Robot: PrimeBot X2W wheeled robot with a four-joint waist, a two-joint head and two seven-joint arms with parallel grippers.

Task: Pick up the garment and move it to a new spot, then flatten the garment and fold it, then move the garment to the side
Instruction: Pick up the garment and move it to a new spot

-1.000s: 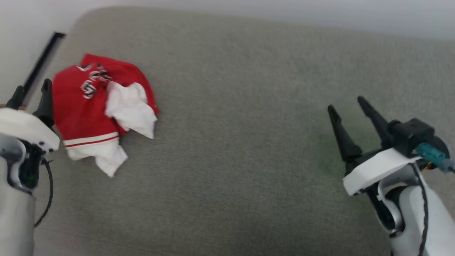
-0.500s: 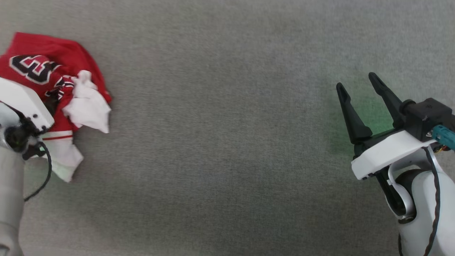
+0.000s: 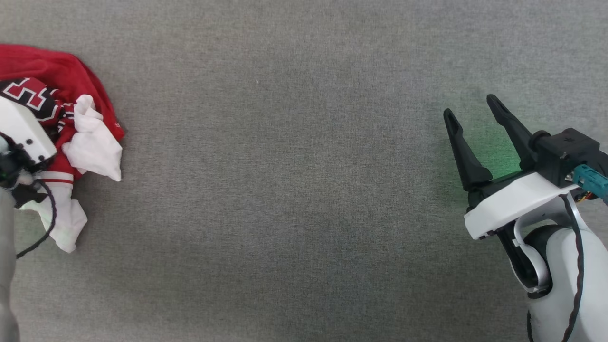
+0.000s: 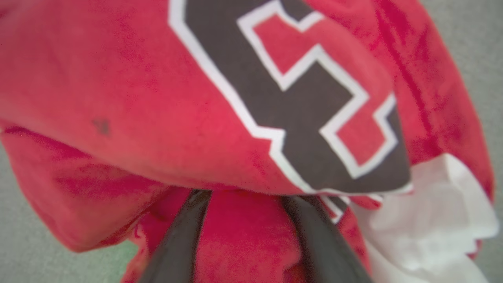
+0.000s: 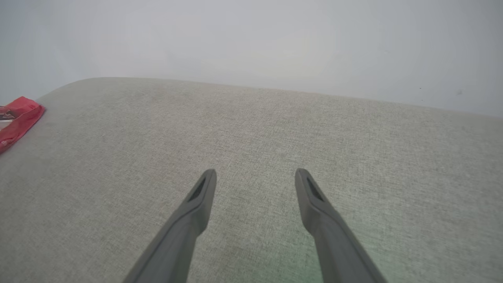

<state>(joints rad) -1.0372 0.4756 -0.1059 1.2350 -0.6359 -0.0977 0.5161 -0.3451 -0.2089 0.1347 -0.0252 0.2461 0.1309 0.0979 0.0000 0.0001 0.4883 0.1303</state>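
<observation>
Left gripper (image 4: pixel 247 202) is in! A second ago its fingers (image 4: pixel 177 243) stood just beside the garment (image 3: pixel 80 90); now they're pushed under a red fold with cloth bunched between them. The jaws were wide and are narrowing, but the tips are hidden beneath that fold, so I can't tell whether the pinch has actually landed.

The garment sits crumpled at the far left of the grey surface (image 3: pixel 285 190), white sleeve spilling to one side, black numeral (image 4: pixel 306 110) on top. The head camera has tipped down too, so the shift of the heap in that view is the camera's doing, not the cloth's.

Right gripper (image 3: pixel 470 106) hangs with its jaws spread and nothing in them, well apart from the garment, over bare fabric.

What it means: this looks like the very start, the grab for the pick-up. If the pinch takes only that loose fold, I'd expect the bundle to trail or slip on the lift.
</observation>
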